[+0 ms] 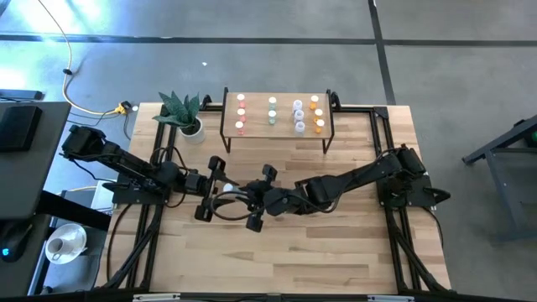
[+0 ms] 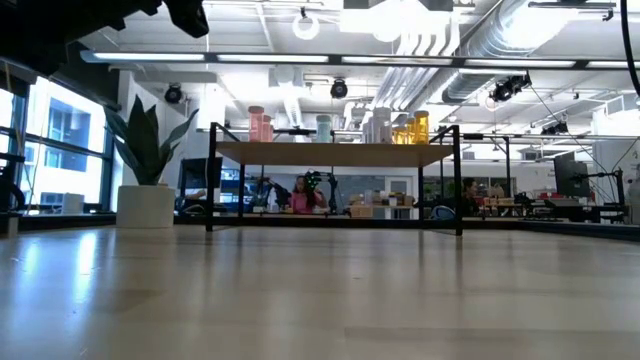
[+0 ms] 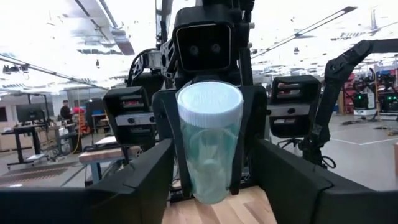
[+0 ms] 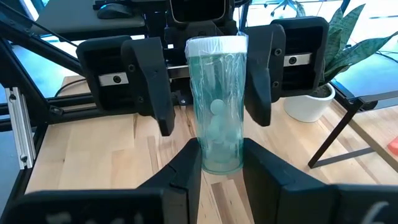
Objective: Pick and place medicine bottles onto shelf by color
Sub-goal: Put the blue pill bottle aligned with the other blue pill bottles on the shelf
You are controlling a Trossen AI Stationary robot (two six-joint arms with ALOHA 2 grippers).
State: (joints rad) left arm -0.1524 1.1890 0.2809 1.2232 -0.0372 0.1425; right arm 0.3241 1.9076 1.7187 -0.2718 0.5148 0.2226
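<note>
A clear-green medicine bottle [image 4: 216,106] with a white cap [image 3: 209,102] hangs above the table's middle, and my right gripper [image 4: 221,163] is shut on it. My left gripper [image 4: 208,99] faces it from the table's left and is open. Its two fingers stand on either side of the bottle's cap end, with a gap showing in the left wrist view. The shelf [image 1: 277,127] stands at the table's far edge on black legs. On it stand pink [image 1: 241,113], green [image 1: 273,112], white [image 1: 298,116] and orange [image 1: 317,115] bottles in groups. My right gripper pinches the bottle's lower end [image 4: 217,158] between its two fingers. They come from the table's right, slanting a little downward, and lie along the bottle. The bottle sticks out beyond the fingertips, cap toward my left gripper, lifted clear of the table.
A potted plant [image 1: 185,116] in a white pot stands left of the shelf at the far edge. Black rails [image 1: 382,126] run along the table's sides. Bare wood [image 1: 285,252] lies between the arms and the near edge.
</note>
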